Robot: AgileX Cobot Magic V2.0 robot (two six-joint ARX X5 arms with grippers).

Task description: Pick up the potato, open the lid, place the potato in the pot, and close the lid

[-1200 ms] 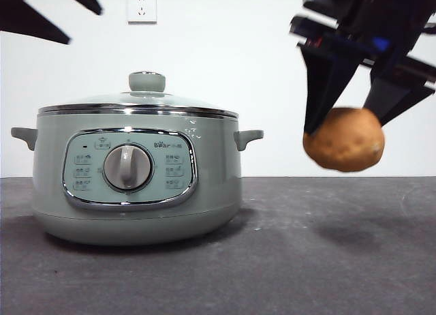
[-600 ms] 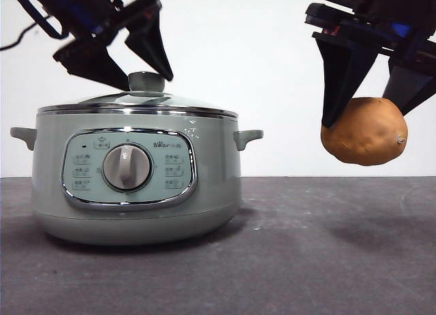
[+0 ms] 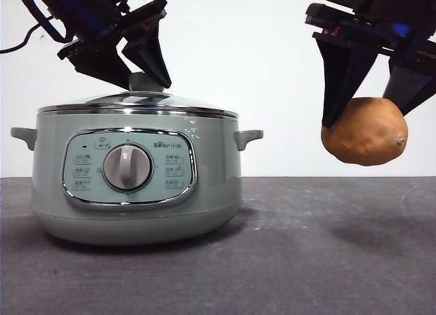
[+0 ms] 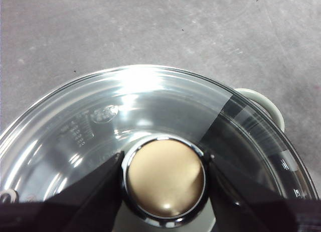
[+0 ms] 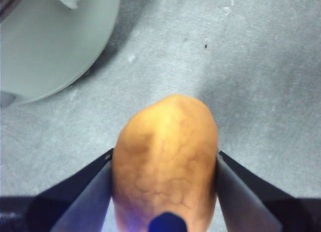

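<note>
1. At the upper left of the front frame, the left gripper [image 3: 136,75] has come down since half a second ago and now brackets the knob of the lid [image 3: 136,101]. In its wrist view the jaws sit on either side of the knob [image 4: 164,178], touching or nearly so; whether they are clenched I cannot tell.
2. The lid is on the pot [image 3: 136,185], left of centre, so opening looks like the step in hand.
3. At the upper right, the right gripper [image 3: 368,103] has held its place and stays clamped on the potato [image 3: 365,131], hanging well clear of the table [image 3: 306,260] and well apart from the pot.
4. The table is dark grey and matte, faintly scuffed; behind it stands a plain white wall [image 3: 259,69].
</note>
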